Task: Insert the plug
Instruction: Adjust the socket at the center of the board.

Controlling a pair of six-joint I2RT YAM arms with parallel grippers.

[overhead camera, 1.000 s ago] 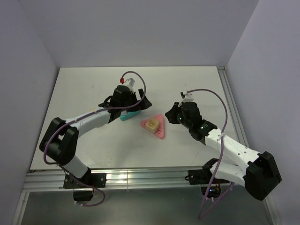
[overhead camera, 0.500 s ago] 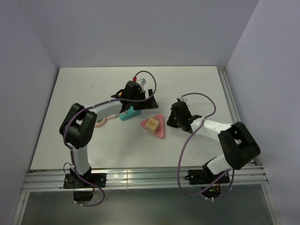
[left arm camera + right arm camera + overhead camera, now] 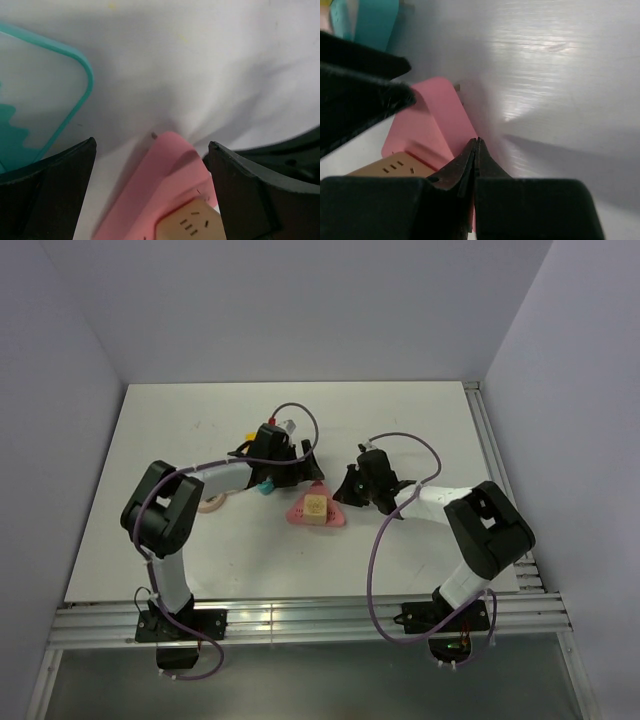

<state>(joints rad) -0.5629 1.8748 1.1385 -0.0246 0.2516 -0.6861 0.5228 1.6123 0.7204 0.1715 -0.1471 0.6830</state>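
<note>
Top external view is showing the pink base [image 3: 336,519] and its socket block [image 3: 317,506] sliding left since a second ago. The right gripper [image 3: 476,145], clenched on nothing, is nudging it toward the fully spread left gripper [image 3: 152,147]. The plug is apparently hidden, so insertion is waiting.

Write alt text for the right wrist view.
The right gripper is shut, its two black fingertips meeting at the edge of a flat pink triangular base that carries a tan block with small slots. White table lies beyond, with a teal plastic piece at top left.
</note>
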